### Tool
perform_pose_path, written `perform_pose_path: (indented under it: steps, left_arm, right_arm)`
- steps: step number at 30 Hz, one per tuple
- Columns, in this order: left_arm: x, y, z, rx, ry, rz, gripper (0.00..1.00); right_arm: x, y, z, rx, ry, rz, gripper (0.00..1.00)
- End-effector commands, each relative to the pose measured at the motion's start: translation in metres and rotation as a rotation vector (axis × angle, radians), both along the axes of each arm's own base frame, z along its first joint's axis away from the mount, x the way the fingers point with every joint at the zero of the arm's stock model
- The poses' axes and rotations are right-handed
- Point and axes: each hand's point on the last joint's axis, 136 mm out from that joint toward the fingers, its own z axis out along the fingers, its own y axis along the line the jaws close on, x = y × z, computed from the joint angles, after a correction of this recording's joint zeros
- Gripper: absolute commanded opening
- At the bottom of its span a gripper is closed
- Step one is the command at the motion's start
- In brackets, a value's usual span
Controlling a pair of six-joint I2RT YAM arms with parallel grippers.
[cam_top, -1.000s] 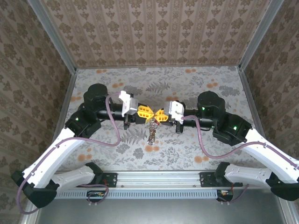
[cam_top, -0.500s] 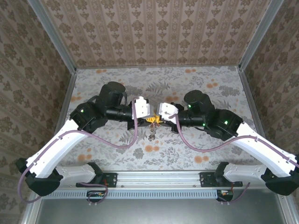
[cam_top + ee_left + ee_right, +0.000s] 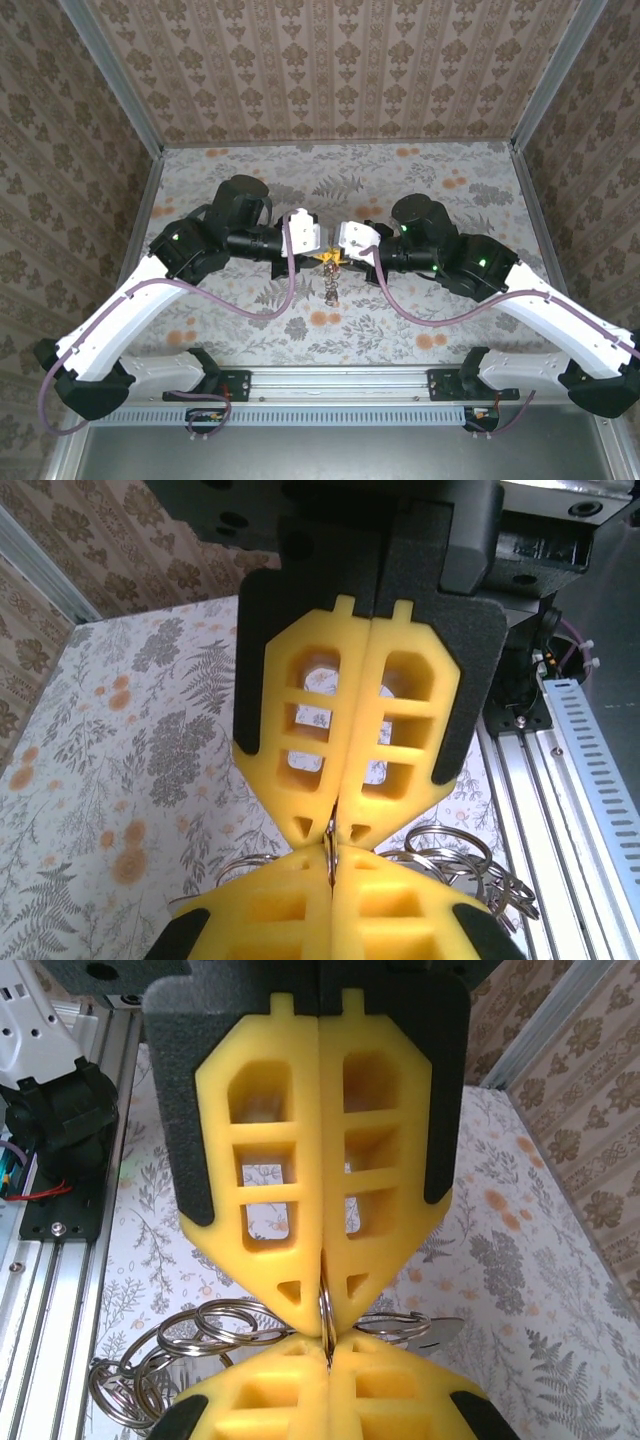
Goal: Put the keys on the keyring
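Keyring [image 3: 325,1305] metal shows as a thin silvery ring standing edge-on, pinched in the seam between the yellow fingers of the right gripper [image 3: 322,1312], which are pressed flat together. The left gripper [image 3: 338,815] meets it tip to tip, its own yellow fingers also clenched, and the same sliver of metal [image 3: 330,842] sits in their seam, so both grippers grasp the ring at one spot.

A bunch of rings [image 3: 190,1345], silvery and overlapping, hangs from that ring just below the fingertips. In the left wrist view they spread to the right side [image 3: 450,848]. A flat silvery blade [image 3: 432,1330] sticks out among them; whether it is one of the keys I cannot tell.

From above, the two grippers touch over the middle of the table [image 3: 430,180], and the bunch [image 3: 328,288] dangles beneath them, nearer the rail [image 3: 340,385] that carries the arm bases. The table has a flowered cloth, and patterned walls [image 3: 330,70] stand around it.
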Motion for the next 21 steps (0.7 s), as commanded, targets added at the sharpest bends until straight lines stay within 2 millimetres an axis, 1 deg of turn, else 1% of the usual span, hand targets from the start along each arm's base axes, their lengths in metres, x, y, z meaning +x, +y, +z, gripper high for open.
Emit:
perform_pose_path:
  steps: [1,4,7,14,21]
  left_arm:
    - [-0.026,0.001,0.03,-0.152,0.031,-0.115,0.0]
    - [-0.035,0.011,0.055,-0.288,0.049,-0.164,0.0]
    - [-0.044,0.018,0.07,-0.377,0.06,-0.213,0.0]
    - [-0.05,0.019,0.079,-0.44,0.079,-0.267,0.0]
    - [-0.051,0.019,0.088,-0.529,0.094,-0.304,0.0]
  right_arm:
    - [-0.009,0.006,0.044,0.159,-0.116,0.06,0.0]
    - [-0.023,0.006,0.05,0.216,-0.131,0.123,0.05]
    - [-0.03,0.007,0.053,0.236,-0.126,0.158,0.06]
    - [-0.04,0.008,0.058,0.262,-0.117,0.209,0.15]
    - [-0.044,0.007,0.065,0.287,-0.126,0.22,0.15]
